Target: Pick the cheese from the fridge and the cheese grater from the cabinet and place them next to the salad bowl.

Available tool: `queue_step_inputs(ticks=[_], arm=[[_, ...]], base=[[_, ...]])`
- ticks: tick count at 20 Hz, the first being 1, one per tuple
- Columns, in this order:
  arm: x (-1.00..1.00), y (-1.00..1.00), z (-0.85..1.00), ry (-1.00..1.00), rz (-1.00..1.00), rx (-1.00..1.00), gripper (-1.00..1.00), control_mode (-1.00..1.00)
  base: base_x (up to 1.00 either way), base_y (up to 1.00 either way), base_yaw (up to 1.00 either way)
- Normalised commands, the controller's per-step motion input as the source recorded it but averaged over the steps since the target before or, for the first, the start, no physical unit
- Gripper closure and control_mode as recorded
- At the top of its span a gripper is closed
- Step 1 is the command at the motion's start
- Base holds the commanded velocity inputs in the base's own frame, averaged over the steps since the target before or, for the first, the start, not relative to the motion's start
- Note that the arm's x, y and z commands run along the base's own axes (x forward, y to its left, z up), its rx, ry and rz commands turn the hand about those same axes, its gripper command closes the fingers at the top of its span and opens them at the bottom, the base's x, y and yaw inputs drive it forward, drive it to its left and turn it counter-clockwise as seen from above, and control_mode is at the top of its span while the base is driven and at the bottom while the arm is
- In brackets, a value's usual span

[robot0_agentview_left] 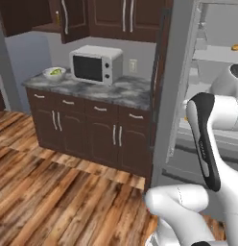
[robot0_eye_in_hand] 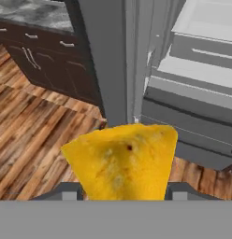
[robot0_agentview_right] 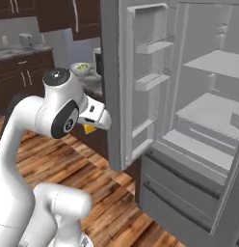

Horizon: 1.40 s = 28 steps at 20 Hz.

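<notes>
We have the cheese (robot0_eye_in_hand: pixel 121 161) pinched in the tool (robot0_eye_in_hand: pixel 122 190), outside the fridge (robot0_agentview_right: pixel 198 120) above the floor. A loose pinch could drop it there; swinging toward the bowl (robot0_agentview_left: pixel 54 73) on the worktop (robot0_agentview_left: pixel 116 91), we might clip the door (robot0_agentview_right: pixel 112 82).
</notes>
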Motion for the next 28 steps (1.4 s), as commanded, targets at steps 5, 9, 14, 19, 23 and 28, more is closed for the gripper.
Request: queue_step_inputs(ticks=[5,9,14,19,23,28], arm=[[0.0,0.0,0.0,0.0,0.0,0.0,1.0,1.0],[0.0,0.0,0.0,0.0,0.0,0.0,1.0,1.0],[0.0,0.0,0.0,0.0,0.0,0.0,1.0,1.0],[0.0,0.0,0.0,0.0,0.0,0.0,1.0,1.0],[0.0,0.0,0.0,0.0,0.0,0.0,1.0,1.0],[0.0,0.0,0.0,0.0,0.0,0.0,1.0,1.0]], base=[[-0.29,-0.01,0.89],[-0.11,0.02,0.88],[0.13,0.16,0.66],[0.66,0.21,0.24],[0.85,0.21,0.13],[0.91,0.17,0.11]])
